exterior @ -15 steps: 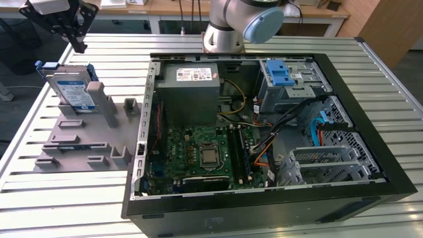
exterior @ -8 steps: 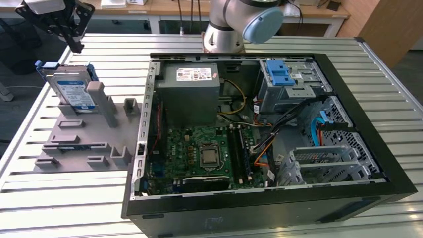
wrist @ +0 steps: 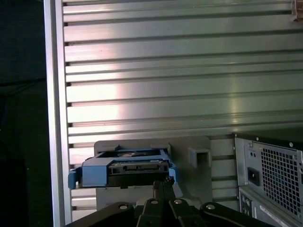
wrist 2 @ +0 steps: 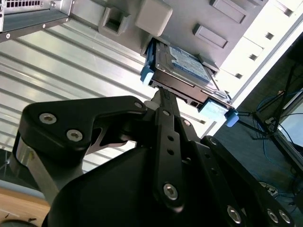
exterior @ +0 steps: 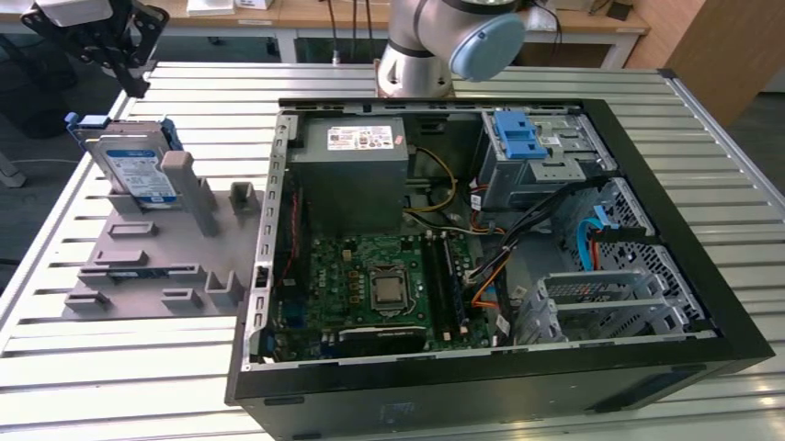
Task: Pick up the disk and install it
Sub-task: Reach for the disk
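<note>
The disk is a silver-grey drive with a blue-and-white label and blue side rails. It stands on edge in a grey holder at the exterior view's left. My gripper hangs above and behind it, apart from it, with the fingers together and nothing between them. In the second wrist view the fingertips point at the disk's near edge. In the first wrist view the disk lies just past my gripper, connector end towards me.
An open computer case lies on the slatted metal table, right of the holder. Inside are a grey power supply box, a motherboard and a drive cage with a blue latch. The arm's base stands behind the case.
</note>
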